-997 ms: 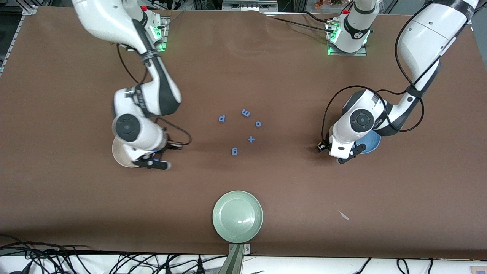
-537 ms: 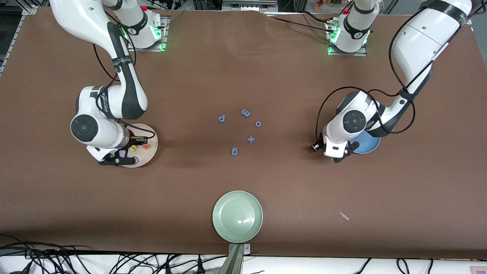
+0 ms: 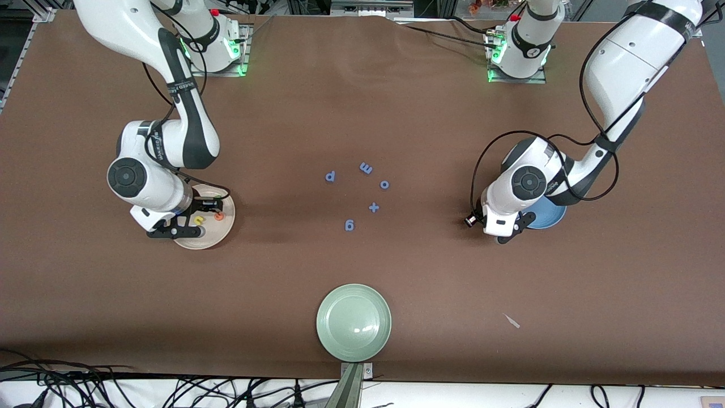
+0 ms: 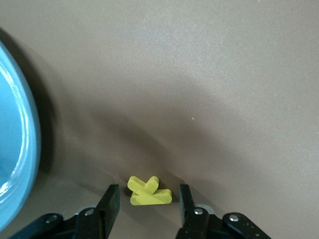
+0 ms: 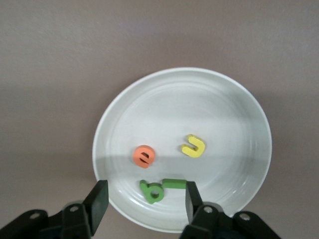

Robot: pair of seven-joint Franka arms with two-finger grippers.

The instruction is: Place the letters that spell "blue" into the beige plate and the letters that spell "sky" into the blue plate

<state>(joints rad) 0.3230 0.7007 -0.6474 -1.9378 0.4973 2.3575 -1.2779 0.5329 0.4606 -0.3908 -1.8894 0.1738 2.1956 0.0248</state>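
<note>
The beige plate (image 5: 234,119) holds an orange "e" (image 5: 144,155), a yellow "u" (image 5: 193,146), a green "b" (image 5: 152,191) and a green "l" (image 5: 174,183). My right gripper (image 5: 146,191) hangs open over the plate's rim (image 3: 218,235), holding nothing. A yellow "k" (image 4: 149,190) lies flat on the table beside the blue plate (image 4: 15,149). My left gripper (image 4: 148,195) stands open astride the "k", with both fingers clear of it. In the front view the left arm covers most of the blue plate (image 3: 552,214).
Several all-blue letters (image 3: 349,225) lie scattered at the table's middle. A pale green plate (image 3: 353,322) sits near the front edge, and a small white scrap (image 3: 512,321) lies toward the left arm's end.
The right arm swung toward its own end of the table, settled over the beige plate and opened its gripper. The left gripper shifted slightly and its fingers narrowed.
</note>
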